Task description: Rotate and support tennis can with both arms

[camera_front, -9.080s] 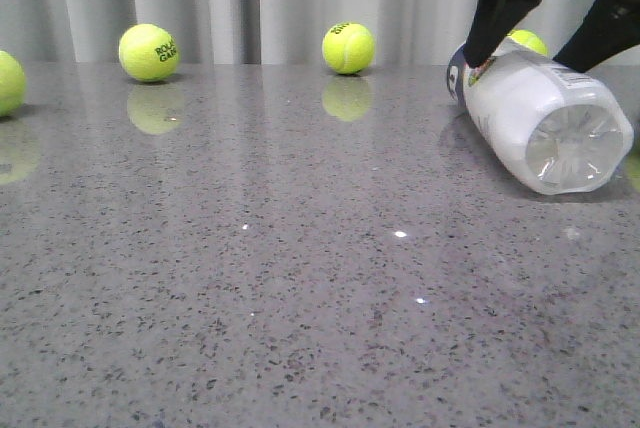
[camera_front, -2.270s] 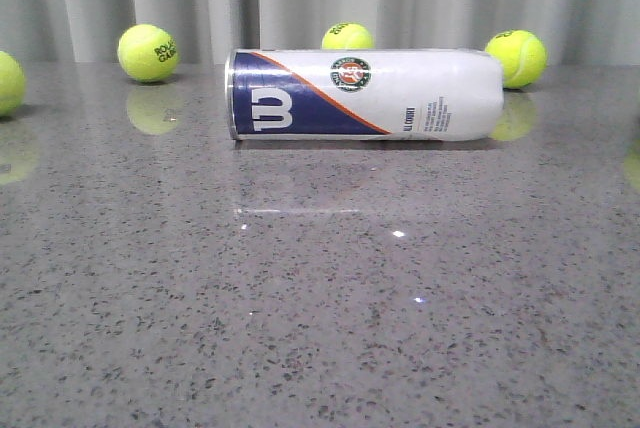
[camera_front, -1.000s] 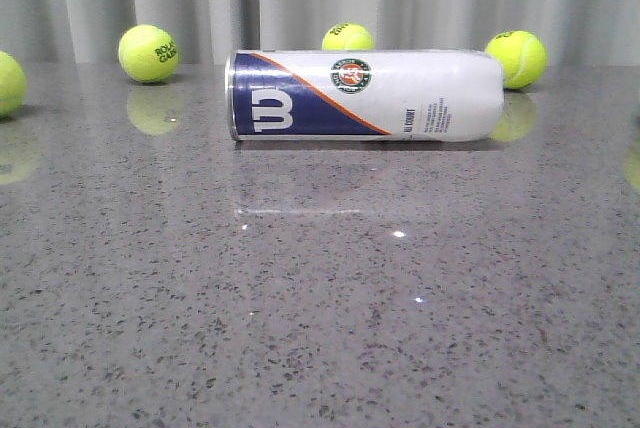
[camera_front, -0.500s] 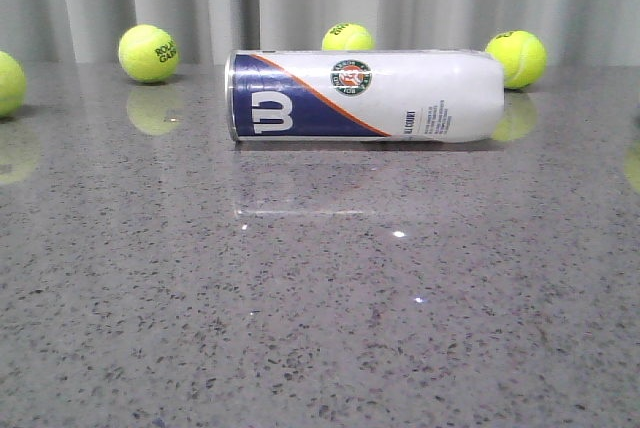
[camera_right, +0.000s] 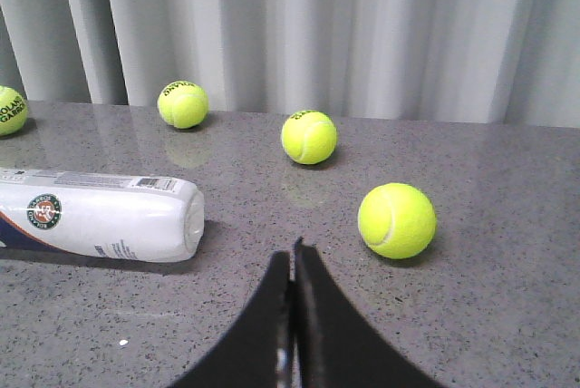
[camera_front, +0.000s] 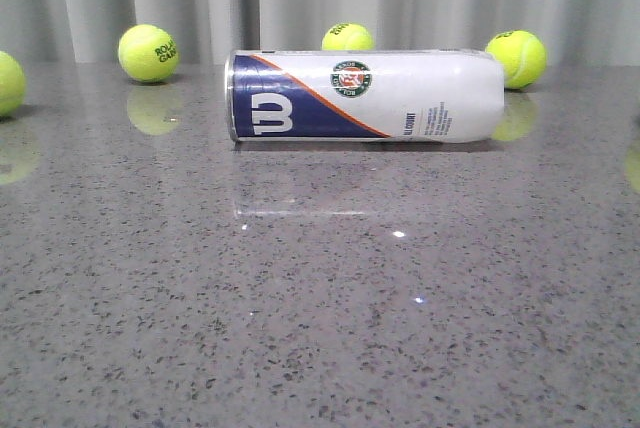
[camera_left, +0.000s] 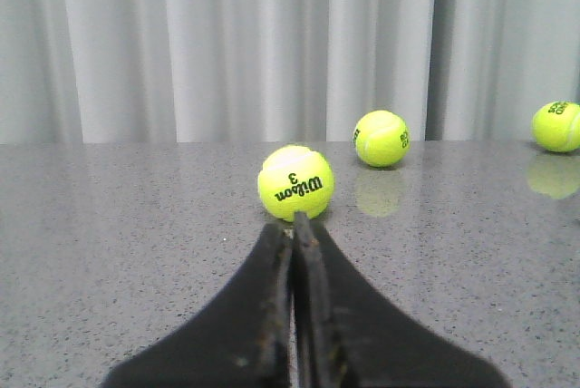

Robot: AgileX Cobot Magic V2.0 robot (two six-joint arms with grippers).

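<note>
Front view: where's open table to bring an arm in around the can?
The whole near stretch of the table in front of the tennis can is bare. Behind the can it is crowded: tennis balls sit at its back left, middle and right end.

light: bright, even, from overhead | glare: small white glints on polished worktop point(camera_front: 400, 234) | reflections: balls mirrored faintly | shadows: soft, short | focus: near fingers point(camera_left: 292, 315) slightly blurred, front view mildly grainy
</note>
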